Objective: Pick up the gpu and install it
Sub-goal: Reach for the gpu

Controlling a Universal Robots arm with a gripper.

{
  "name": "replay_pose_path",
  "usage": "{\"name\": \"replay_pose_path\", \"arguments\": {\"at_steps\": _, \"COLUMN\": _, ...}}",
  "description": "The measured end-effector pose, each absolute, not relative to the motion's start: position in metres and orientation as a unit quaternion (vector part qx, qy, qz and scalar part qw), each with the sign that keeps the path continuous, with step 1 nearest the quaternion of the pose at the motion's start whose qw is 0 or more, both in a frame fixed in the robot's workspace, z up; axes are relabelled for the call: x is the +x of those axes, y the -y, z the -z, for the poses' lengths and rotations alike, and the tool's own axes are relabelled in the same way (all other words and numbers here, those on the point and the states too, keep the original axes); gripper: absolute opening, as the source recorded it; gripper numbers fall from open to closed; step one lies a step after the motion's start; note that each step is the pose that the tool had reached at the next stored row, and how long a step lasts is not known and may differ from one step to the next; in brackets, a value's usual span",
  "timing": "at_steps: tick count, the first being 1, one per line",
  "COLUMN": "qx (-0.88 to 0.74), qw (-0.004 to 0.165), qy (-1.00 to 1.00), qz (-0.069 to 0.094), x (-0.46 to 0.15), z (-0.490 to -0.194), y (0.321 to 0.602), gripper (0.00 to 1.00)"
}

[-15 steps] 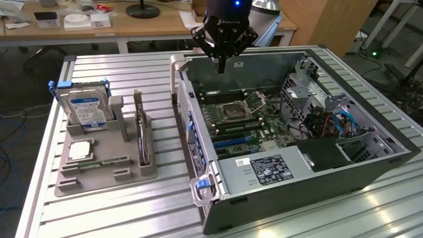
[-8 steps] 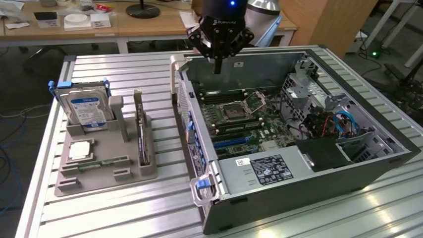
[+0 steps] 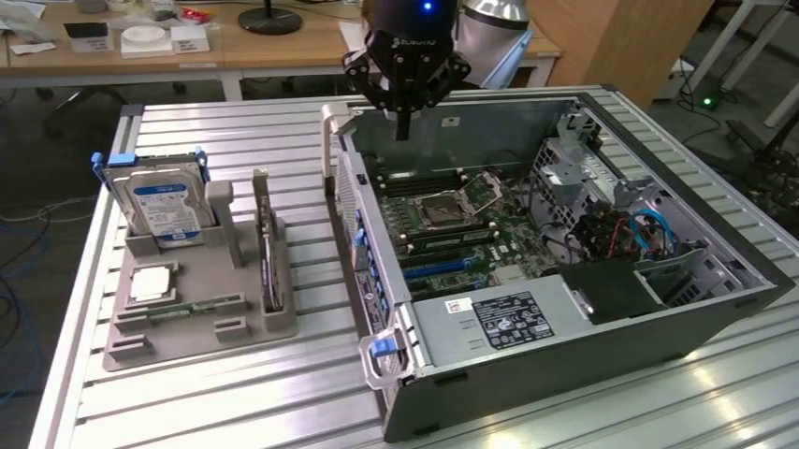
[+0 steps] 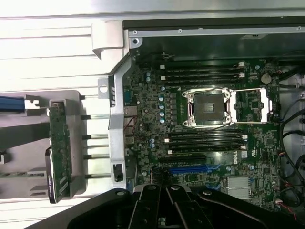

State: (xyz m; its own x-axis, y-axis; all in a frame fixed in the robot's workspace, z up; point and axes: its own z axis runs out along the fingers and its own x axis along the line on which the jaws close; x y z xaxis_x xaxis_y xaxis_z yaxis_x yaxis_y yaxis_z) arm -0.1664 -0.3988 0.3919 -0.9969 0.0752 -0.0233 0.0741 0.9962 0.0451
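The gpu [image 3: 268, 254] is a thin dark card standing on edge in a slot of the grey holder [image 3: 250, 329], to the exterior view's left of the open computer case [image 3: 549, 351]. In the wrist view the gpu [image 4: 60, 148] shows as a long green-edged board in that holder. My gripper [image 3: 402, 129] hangs above the back of the case, over the motherboard [image 3: 465, 224], with its fingers shut together and nothing between them. It is well apart from the gpu. The gripper [image 4: 166, 192] points down over the board near the blue slot [image 4: 188, 169].
The holder also carries a silver hard drive with a blue label [image 3: 163, 201], a square chip [image 3: 150, 282] and a narrow green memory stick [image 3: 194, 306]. The open processor socket [image 4: 209, 107] sits mid-board. Cables and a drive cage [image 3: 637, 234] crowd the case's far side. Desks stand behind.
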Motion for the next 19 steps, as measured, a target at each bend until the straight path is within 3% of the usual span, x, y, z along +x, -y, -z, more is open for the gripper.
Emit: {"name": "replay_pose_path", "arguments": {"at_steps": 19, "qx": 0.037, "qw": 0.012, "qy": -0.999, "qz": -0.022, "x": -0.203, "z": -0.391, "y": 0.399, "gripper": 0.11}}
